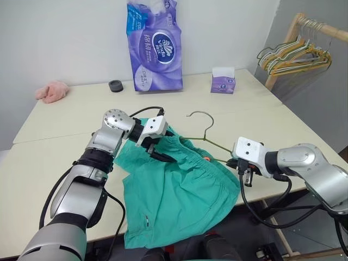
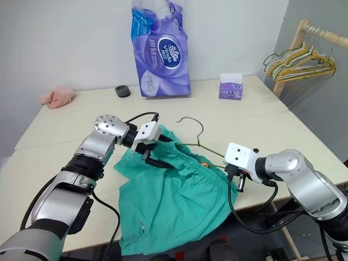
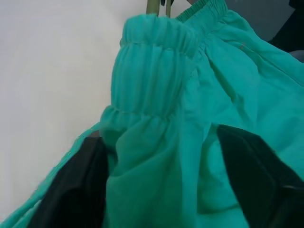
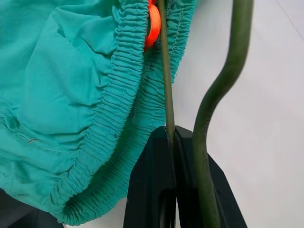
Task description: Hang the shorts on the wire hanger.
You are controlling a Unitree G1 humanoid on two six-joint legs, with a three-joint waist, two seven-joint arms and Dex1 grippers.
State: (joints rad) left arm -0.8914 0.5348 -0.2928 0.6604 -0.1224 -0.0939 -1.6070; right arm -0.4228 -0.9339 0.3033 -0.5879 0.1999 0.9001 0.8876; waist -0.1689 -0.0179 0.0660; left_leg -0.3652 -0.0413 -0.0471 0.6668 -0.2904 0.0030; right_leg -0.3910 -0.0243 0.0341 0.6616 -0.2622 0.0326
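The teal-green shorts (image 1: 179,196) lie on the table's near side, their legs drooping over the front edge. The thin olive wire hanger (image 1: 202,116) lies with its hook on the table behind them. One hanger arm runs along the gathered waistband (image 4: 118,80), next to a small orange piece (image 4: 153,23). My right gripper (image 4: 171,137) is at the shorts' right corner, shut on the hanger wire (image 4: 165,71). At the waistband's left end is my left gripper (image 1: 157,154). Its black fingers (image 3: 71,190) stand apart on either side of a raised fold of waistband (image 3: 152,95).
A purple tissue-roll pack (image 1: 155,46), a small tissue box (image 1: 223,81) and a black ring (image 1: 116,86) stand at the table's back. A pink cloth (image 1: 51,91) lies back left. A wooden rack with bunched hangers (image 1: 296,54) stands to the right.
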